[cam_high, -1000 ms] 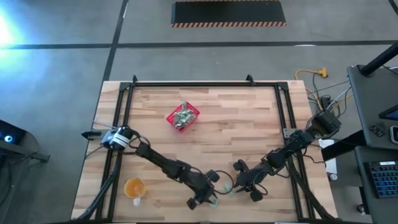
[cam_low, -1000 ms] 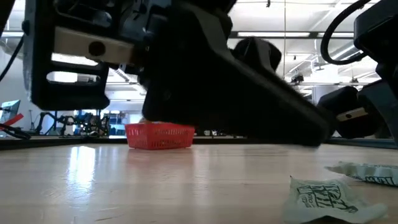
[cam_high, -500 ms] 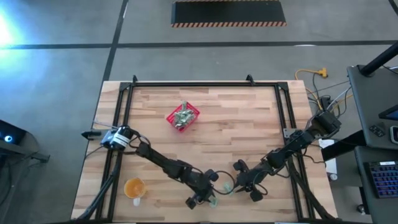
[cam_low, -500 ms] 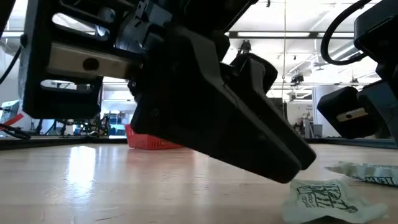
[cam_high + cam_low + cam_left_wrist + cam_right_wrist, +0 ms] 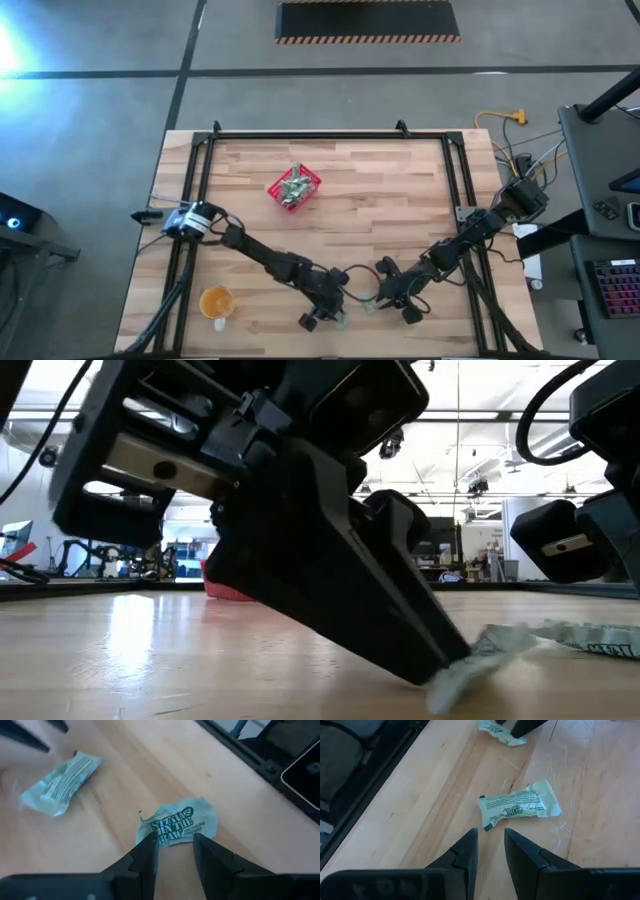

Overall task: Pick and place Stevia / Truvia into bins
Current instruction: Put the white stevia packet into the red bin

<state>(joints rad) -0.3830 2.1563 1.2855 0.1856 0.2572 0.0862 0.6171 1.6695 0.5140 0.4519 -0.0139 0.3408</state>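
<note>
The left claw (image 5: 172, 847) is down at the near edge of the bench (image 5: 400, 200), its two fingers parted by a narrow gap with a crumpled "Stevia in the Raw" packet (image 5: 181, 824) lying right at their tips, its near edge between them; in the low view the finger touches the packet's edge, so the pick looks to be in hand but not yet secured. The right claw (image 5: 490, 845) hovers close by, also slightly parted and holding nothing, with a second packet (image 5: 520, 806) lying on the wood just ahead of its fingertips. The red basket (image 5: 293, 187), already holding several packets, sits well away from both claws toward the far side. Next, the left claw probably needs to pinch shut, lift, and carry to the basket.
</note>
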